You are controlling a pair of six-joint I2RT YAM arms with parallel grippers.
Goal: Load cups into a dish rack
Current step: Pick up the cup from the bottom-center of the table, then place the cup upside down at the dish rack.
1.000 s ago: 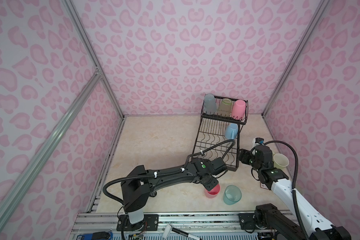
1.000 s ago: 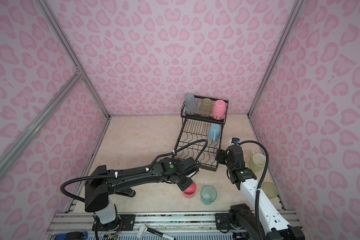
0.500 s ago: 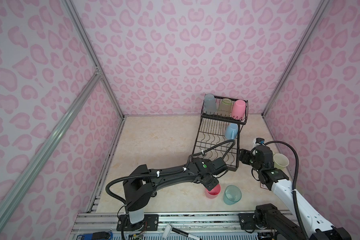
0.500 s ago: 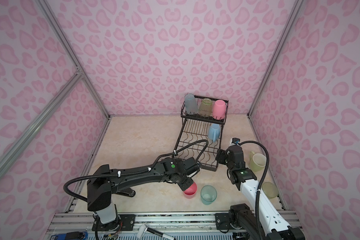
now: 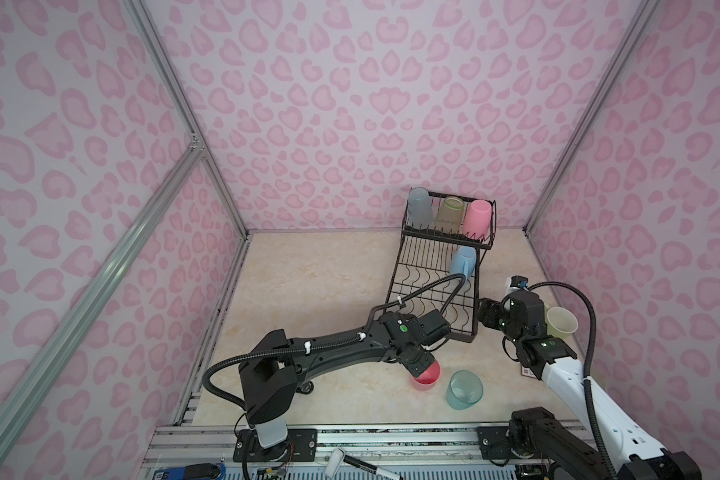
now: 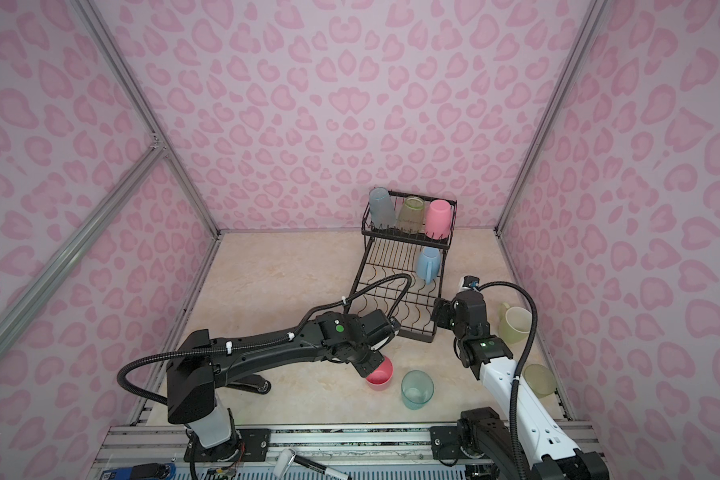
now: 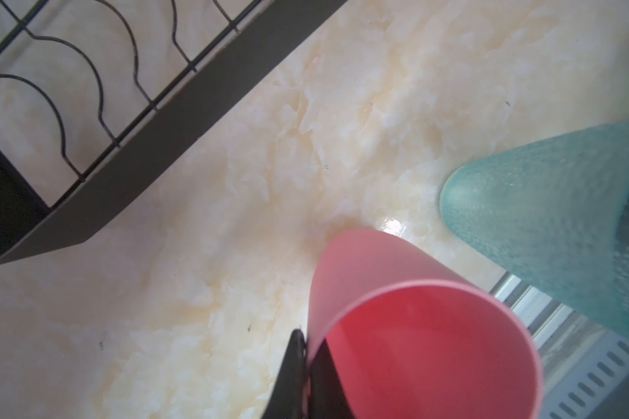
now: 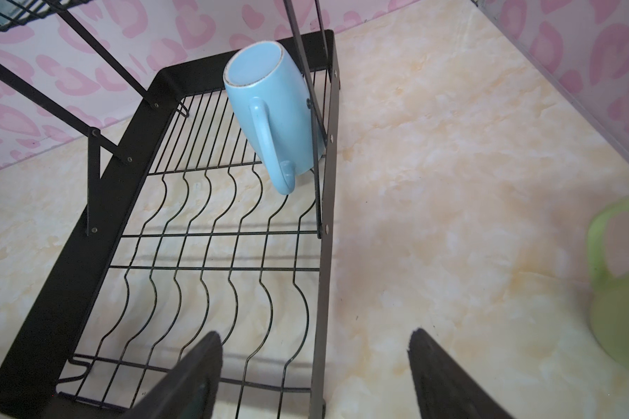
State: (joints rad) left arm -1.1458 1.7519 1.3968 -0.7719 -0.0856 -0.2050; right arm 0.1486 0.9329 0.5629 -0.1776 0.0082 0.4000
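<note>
My left gripper is shut on the rim of an upright pink tumbler, one finger inside and one outside, on the floor just in front of the black wire dish rack. A teal tumbler stands right beside it. The upper basket holds grey-blue, yellowish and pink tumblers upside down. A light blue mug leans in the lower grid. My right gripper is open and empty over the rack's near right corner. A yellow-green mug stands to its right.
A translucent green tumbler stands near the right wall behind my right arm. A black stapler lies under the left arm. A marker lies on the front rail. Pink patterned walls close in three sides.
My left gripper has shut on the pink tumbler's rim. The right arm and the other cups have not moved.
</note>
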